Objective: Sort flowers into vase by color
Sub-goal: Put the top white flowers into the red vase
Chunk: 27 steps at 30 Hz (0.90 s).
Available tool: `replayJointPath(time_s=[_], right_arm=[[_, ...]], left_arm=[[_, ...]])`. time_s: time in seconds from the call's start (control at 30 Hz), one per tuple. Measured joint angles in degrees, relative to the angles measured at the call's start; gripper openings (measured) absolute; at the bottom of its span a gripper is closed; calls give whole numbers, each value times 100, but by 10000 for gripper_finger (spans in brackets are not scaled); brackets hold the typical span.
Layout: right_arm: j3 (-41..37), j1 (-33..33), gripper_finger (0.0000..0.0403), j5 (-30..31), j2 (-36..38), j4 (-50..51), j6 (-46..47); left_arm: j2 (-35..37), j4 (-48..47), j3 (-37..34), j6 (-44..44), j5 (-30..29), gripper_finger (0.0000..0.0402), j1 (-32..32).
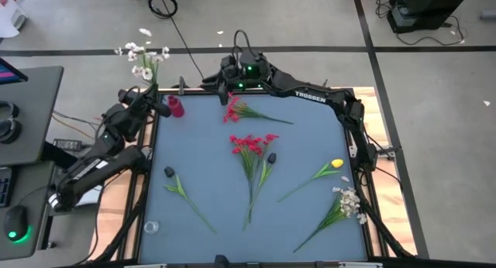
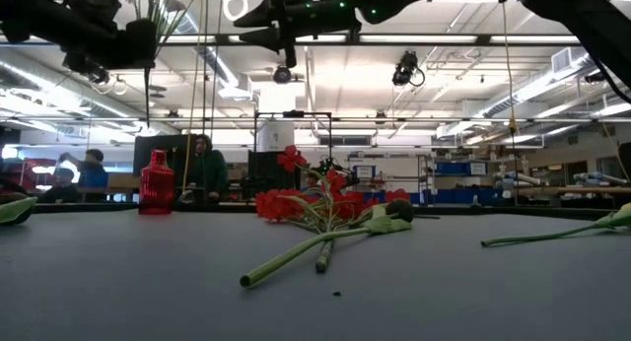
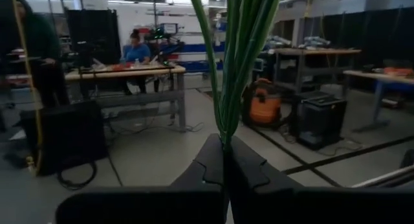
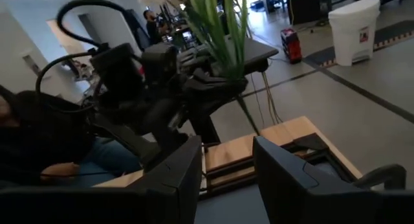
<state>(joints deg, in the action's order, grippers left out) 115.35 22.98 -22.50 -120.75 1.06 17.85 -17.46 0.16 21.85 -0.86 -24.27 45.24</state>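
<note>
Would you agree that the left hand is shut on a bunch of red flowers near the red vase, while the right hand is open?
Not quite: the left hand is shut on white flowers, as the high view shows. It is near the red vase, and the right hand is open.

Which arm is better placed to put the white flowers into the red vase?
The left arm, probably. Its gripper is shut on the white flowers, close beside the red vase. The right gripper is open and holds nothing.

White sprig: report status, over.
Left gripper shut on white sprig, off the table's far-left corner. Right gripper open, empty. Red vase nearby.
</note>
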Motion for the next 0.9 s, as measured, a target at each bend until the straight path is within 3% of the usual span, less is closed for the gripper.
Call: replayJointPath(time_s=[0.17,0.3,0.67,0.9], right_arm=[[0,-2,146,-11,0,2,-17],[0,-2,146,24,0,0,-160],[0,-2,146,-8,0,31,-153],[-2,40,146,19,0,35,-240]], left_arm=[[-240,75,-1,-35,293,3,294],[-493,1054,-398,-166,815,3,489],[-542,2329,-1247,22,720,5,851],[-543,2426,-1471,85,732,7,1033]])
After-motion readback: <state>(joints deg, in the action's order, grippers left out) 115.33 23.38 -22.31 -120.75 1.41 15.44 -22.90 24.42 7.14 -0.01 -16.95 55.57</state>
